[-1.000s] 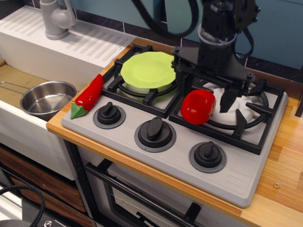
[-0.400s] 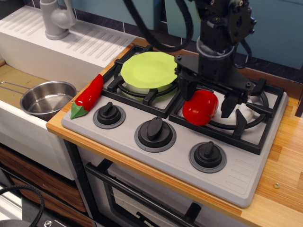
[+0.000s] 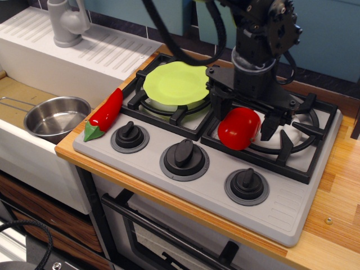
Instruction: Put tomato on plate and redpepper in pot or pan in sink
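Note:
The tomato [image 3: 239, 130] rests on the right burner grate of the stove. My gripper [image 3: 242, 119] is low over it, with one finger on each side. The jaws are open, close to the tomato's sides. The lime-green plate [image 3: 174, 83] lies empty on the left burner, just left of the gripper. The redpepper [image 3: 108, 111] lies on the stove's left edge with its green stem toward the front. The steel pot [image 3: 56, 117] stands empty in the sink [image 3: 28, 158] at the left.
Three black knobs [image 3: 184, 154] line the stove front. The grey tap [image 3: 66, 22] stands on the ribbed draining board [image 3: 107, 53] at the back left. Wooden counter [image 3: 337, 197] runs to the right of the stove.
My gripper has come down around the tomato and its fingers have drawn in closer to it. The tomato has shifted slightly to the right.

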